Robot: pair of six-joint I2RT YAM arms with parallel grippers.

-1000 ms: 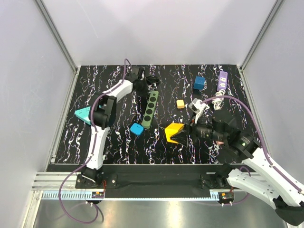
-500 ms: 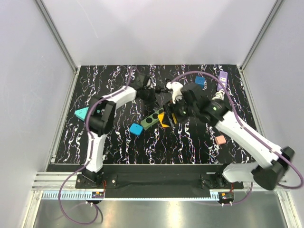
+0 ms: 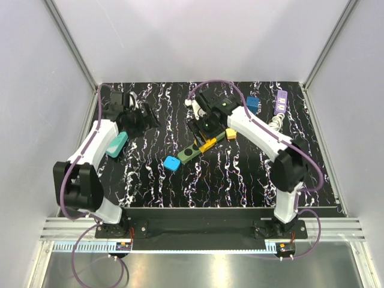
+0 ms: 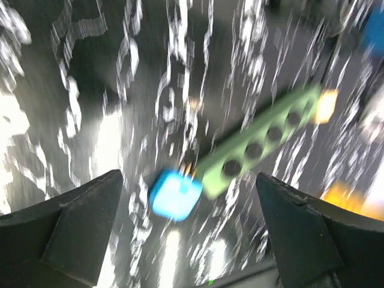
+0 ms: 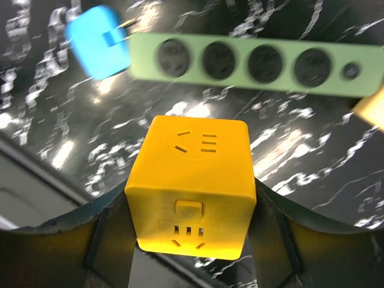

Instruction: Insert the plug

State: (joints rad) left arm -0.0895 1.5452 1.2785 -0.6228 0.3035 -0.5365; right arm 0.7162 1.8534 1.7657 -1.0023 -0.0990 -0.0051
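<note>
My right gripper point(image 3: 207, 133) is shut on a yellow cube plug point(image 5: 192, 186) with socket faces, and holds it well above the table, close to the green power strip point(image 5: 252, 63). In the top view the cube point(image 3: 207, 144) hangs over the strip's point(image 3: 191, 152) middle. A blue plug point(image 3: 172, 162) with bare prongs lies at the strip's near end. My left gripper point(image 3: 146, 119) is at the back left, open and empty. Its blurred wrist view looks down on the blue plug point(image 4: 175, 193) and the strip point(image 4: 264, 141).
A teal wedge point(image 3: 116, 144) lies by the left arm. A small orange block point(image 3: 230, 134), a blue cube point(image 3: 252, 104) and a purple socket strip point(image 3: 280, 102) sit at the back right. Grey walls close in the black marbled table point(image 3: 240, 180).
My left gripper has opened and swung from the strip's far end to the back left. My right arm carried the yellow cube up to the strip. The strip has turned.
</note>
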